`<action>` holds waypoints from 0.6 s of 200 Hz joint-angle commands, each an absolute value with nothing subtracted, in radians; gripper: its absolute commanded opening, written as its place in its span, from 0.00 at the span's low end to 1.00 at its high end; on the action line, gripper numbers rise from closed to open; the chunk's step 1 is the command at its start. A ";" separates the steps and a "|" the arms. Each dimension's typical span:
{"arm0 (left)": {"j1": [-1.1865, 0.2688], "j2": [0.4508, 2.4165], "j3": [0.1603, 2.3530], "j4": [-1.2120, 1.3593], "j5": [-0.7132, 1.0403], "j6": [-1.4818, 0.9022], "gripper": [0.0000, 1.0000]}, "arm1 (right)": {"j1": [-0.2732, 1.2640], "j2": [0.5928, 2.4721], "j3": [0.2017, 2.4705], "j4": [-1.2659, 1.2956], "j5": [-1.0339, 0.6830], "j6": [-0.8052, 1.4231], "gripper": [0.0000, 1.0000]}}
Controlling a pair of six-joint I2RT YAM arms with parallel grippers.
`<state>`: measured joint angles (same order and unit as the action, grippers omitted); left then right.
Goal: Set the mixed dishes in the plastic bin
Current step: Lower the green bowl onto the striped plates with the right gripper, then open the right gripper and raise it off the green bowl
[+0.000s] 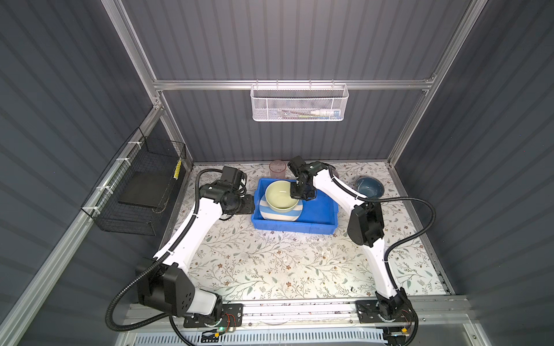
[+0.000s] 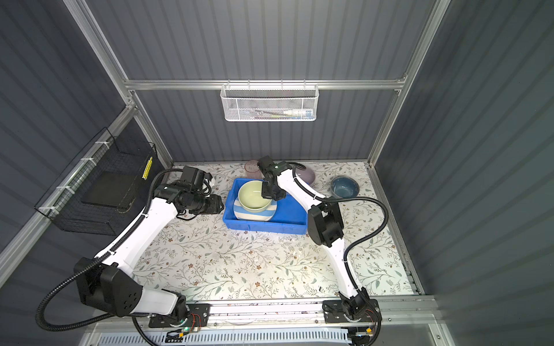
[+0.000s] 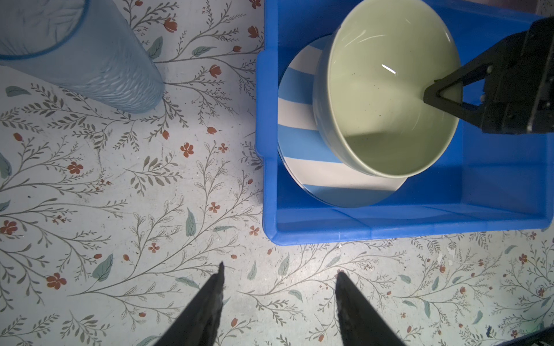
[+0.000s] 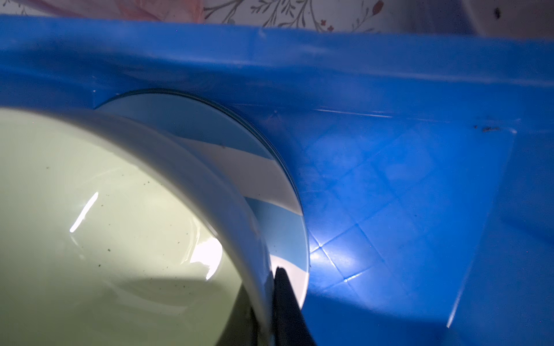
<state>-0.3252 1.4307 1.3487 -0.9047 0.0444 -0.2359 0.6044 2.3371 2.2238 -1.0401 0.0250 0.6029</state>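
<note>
While the pale green bowl (image 1: pixel 280 196) sits on the blue-white striped plate (image 1: pixel 269 215) inside the blue bin (image 1: pixel 295 226), the jaws of the right gripper (image 1: pixel 294 194) are clamped on its rim, with one finger inside the bowl and one outside. I cannot tell whether the bowl rests flat. Plate and bowl are in the left part of the bin. The left gripper (image 3: pixel 280 269) hovers over the counter (image 1: pixel 269 263) just beside the bin's left wall, its jaws apart. A translucent blue tumbler (image 3: pixel 90 60) stands on the counter near this gripper. Behind the bin a pink tumbler (image 1: pixel 277 169) stands upright. A dark blue bowl (image 1: pixel 369 186) sits well apart, toward the back right corner.
</note>
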 commanded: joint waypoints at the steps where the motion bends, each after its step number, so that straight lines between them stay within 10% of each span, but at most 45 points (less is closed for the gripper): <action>1: -0.318 1.432 1.339 -0.913 0.060 -0.212 0.61 | 0.612 2.333 2.266 -0.996 -0.013 0.623 0.05; 120: -0.318 1.476 1.321 -0.869 0.080 -0.218 0.61 | 0.612 2.238 2.220 -0.987 -0.014 0.613 0.38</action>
<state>-0.3252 1.4517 1.3319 -0.8890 0.0597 -0.2352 0.6048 2.3199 2.2234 -0.9871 -0.0246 0.6174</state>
